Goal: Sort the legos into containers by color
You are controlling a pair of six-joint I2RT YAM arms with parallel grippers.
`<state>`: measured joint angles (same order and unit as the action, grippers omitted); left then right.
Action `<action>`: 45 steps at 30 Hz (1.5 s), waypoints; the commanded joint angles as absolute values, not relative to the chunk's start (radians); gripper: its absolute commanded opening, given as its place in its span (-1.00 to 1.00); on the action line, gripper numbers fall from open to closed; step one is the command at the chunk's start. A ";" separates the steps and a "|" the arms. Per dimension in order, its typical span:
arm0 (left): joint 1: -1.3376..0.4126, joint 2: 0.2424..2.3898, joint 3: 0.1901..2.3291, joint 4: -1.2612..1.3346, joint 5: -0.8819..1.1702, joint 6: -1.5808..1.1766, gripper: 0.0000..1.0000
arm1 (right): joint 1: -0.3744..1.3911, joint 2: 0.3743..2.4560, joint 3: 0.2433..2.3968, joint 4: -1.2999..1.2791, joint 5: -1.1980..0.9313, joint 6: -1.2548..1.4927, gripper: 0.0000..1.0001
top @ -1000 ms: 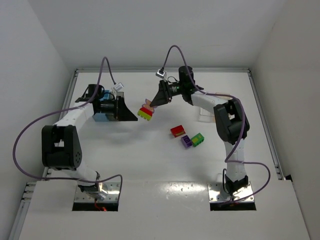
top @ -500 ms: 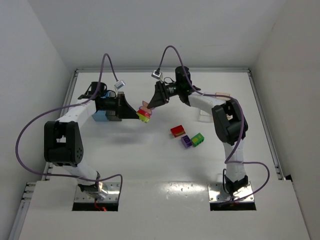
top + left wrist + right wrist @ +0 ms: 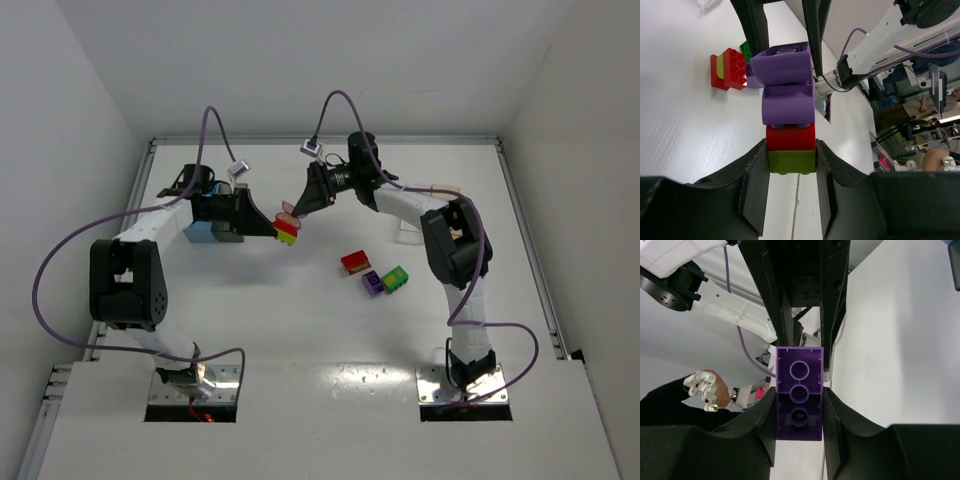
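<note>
Lego clump (image 3: 789,117), purple over red and lime, is pinched by the left gripper (image 3: 790,155), seemingly at lime, and the right gripper (image 3: 799,395) at purple.

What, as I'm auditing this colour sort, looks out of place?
The stack of purple, red and lime plastic bricks: unsorted colours joined together, held in mid-air, the right gripper clamping its purple end, the left gripper its lime end.
</note>
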<state>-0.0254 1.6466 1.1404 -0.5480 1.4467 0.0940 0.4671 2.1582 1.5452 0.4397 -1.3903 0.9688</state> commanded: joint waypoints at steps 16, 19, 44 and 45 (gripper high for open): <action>-0.041 1.451 1.012 -0.506 1.310 0.175 -0.88 | 0.228 2.157 1.606 0.283 -1.342 0.822 -1.00; -0.041 1.399 0.979 -0.493 1.238 0.149 -0.88 | 0.102 2.125 1.734 -0.384 -1.019 0.273 -1.00; -0.080 1.305 0.988 -0.308 0.916 -0.017 -0.67 | -0.097 1.723 1.252 -0.419 -0.023 0.066 -0.93; -0.080 1.305 0.988 -0.308 0.916 -0.017 -0.67 | -0.097 1.723 1.238 -0.419 -0.008 0.075 -0.86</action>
<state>-0.0654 1.3018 0.9455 -0.3489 0.9165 -0.0097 -0.0925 1.7302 1.2480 -0.4850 -0.0853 0.0769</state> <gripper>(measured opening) 0.420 0.353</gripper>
